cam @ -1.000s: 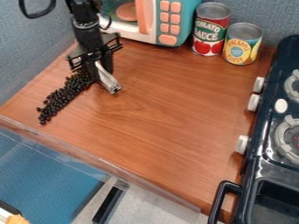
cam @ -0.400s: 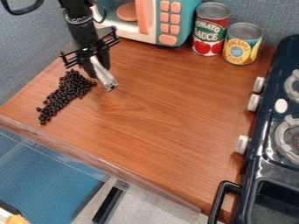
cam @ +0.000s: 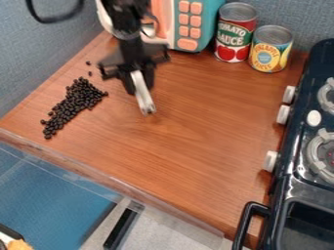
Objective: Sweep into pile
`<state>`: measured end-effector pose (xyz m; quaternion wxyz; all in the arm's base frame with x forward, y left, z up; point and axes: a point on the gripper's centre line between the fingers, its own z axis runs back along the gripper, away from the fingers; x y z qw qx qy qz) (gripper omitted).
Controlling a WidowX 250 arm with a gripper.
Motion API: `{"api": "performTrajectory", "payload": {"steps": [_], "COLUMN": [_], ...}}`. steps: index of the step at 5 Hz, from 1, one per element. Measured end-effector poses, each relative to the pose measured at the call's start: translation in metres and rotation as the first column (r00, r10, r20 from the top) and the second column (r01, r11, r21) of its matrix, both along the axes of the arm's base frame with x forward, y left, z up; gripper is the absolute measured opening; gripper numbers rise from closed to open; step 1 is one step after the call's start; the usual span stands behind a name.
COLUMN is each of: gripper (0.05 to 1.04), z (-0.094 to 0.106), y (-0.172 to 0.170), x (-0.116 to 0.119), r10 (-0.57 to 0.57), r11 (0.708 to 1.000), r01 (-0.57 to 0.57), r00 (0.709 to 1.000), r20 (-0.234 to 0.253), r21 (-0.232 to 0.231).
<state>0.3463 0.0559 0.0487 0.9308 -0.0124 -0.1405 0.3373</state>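
Dark beans (cam: 75, 101), probably, left of the tool (cam: 139, 90).

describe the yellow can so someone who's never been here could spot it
Find the teal toy microwave at the back of the counter. To its right stand a red can, then the yellow can. The yellow one is shorter, farther from the microwave, and partly blue.

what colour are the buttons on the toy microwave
The square and oval buttons are salmon orange, set on a teal panel; it shows best in the camera view.
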Motion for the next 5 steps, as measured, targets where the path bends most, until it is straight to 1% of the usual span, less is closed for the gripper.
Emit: {"api": "performTrajectory", "payload": {"steps": [1, 2, 3, 4, 5], "gripper": [0.349, 0.409, 0.713, 0.980, 1.009], "z": [-0.009, -0.008, -0.007, -0.001, 0.007], "y": [-0.020, -0.027, -0.024, -0.022, -0.021], "x": [-0.003, -0.003, -0.003, -0.002, -0.001], "r10": [-0.149, -0.235, -0.254, -0.285, -0.317], "r11": [0.985, 0.961, 0.950, 0.936, 0.921], "r01": [0.150, 0.239, 0.271, 0.308, 0.342], "r00": [0.989, 0.971, 0.960, 0.947, 0.937], "r20": [-0.014, -0.042, -0.116, -0.150, -0.147], "r21": [0.085, 0.142, 0.156, 0.168, 0.190]}}
